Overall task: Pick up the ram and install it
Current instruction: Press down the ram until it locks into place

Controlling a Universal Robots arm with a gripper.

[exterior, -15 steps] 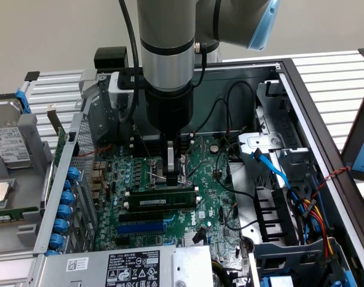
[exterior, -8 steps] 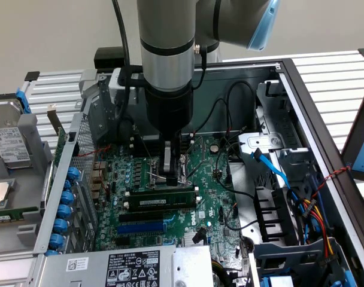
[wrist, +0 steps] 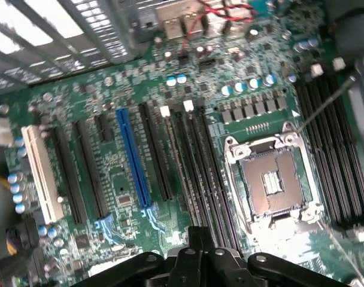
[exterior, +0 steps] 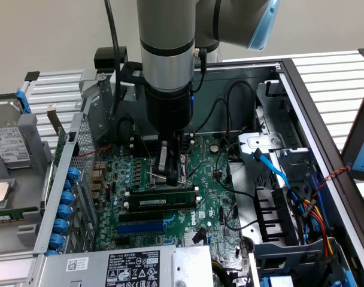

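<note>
Reaching down into an open grey metal computer case [exterior: 302, 89], the silver-and-black robot arm [exterior: 167, 66] holds its black gripper [exterior: 171, 177] low over the green motherboard [exterior: 209, 179]. Seen from the wrist, the gripper [wrist: 200, 236] has its jaws pressed together with nothing between them.

The ram [exterior: 161, 198], a long, narrow dark-green circuit-board stick with a small white label, stands on its edge in a memory slot. It runs across the board with a white latch at each end. In the exterior view it lies just beneath the gripper tips; whether they touch its top edge I cannot tell.

Just beside the ram, on the side nearer the exterior camera, lies a bare black expansion slot [exterior: 161, 210], and past it the long blue expansion slot [exterior: 147, 228].

In the wrist view the blue expansion slot [wrist: 133, 158] runs near a white plastic slot [wrist: 41, 173]. A square metal-framed processor socket [wrist: 275, 179] sits between two banks of black memory slots [wrist: 331, 149].

At the exterior view's left, a silver hard drive [exterior: 8, 149] with a white label rests on a grey tray. Toward the exterior view's right, a light-blue flat cable [exterior: 269, 164] slants across a metal bracket, with a bundle of red, yellow and black wires [exterior: 317, 212] near it. A black-and-white printed sticker [exterior: 131, 266] lies on the metal box nearest the exterior camera.
</note>
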